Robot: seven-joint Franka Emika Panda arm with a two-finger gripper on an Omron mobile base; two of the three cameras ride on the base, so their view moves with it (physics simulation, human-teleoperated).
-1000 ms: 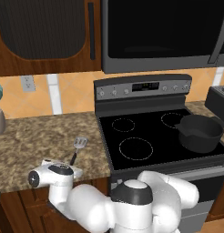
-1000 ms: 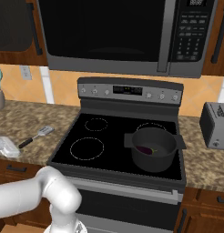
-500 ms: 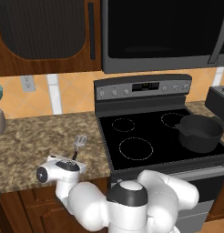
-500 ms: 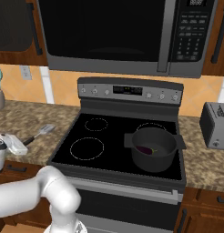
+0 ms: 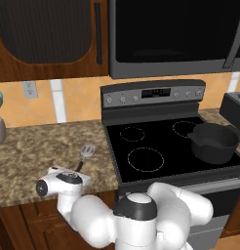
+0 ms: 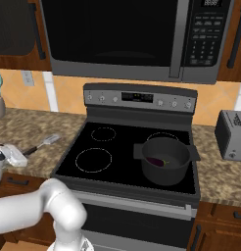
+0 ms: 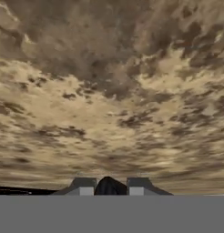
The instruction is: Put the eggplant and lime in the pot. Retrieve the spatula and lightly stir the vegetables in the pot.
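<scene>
The stove (image 5: pixel 166 146) sits in the middle, with the brown stone table (image 5: pixel 39 146) to its left. On the stove's front right ring stands the pot (image 6: pixel 165 159). It looks heavy and hard, and it need not be moved. Inside it lies the eggplant (image 6: pixel 156 161), dark purple and shiny. The lime is hard to find; it may be down in the pot behind the wall, but that part is too dark to tell.

The spatula (image 5: pixel 84 155) lies flat on the table, just beside the stove's left edge. Its silver head (image 6: pixel 51 139) points toward the wall and its thin black handle (image 6: pixel 30 149) points toward the robot. It looks light and stiff, and the smooth handle could slip or roll. The best place to take it is the middle of the handle, with the two fingers on either side of it, because the flat head lies too low on the table to pinch.

The claw (image 7: pixel 108 186) hangs low over the table, close to the near end of the handle. In the hand view the two finger tips sit close together with something dark between them. That may be the handle, but so little of it shows that I cannot tell if the claw is holding it or not
</scene>
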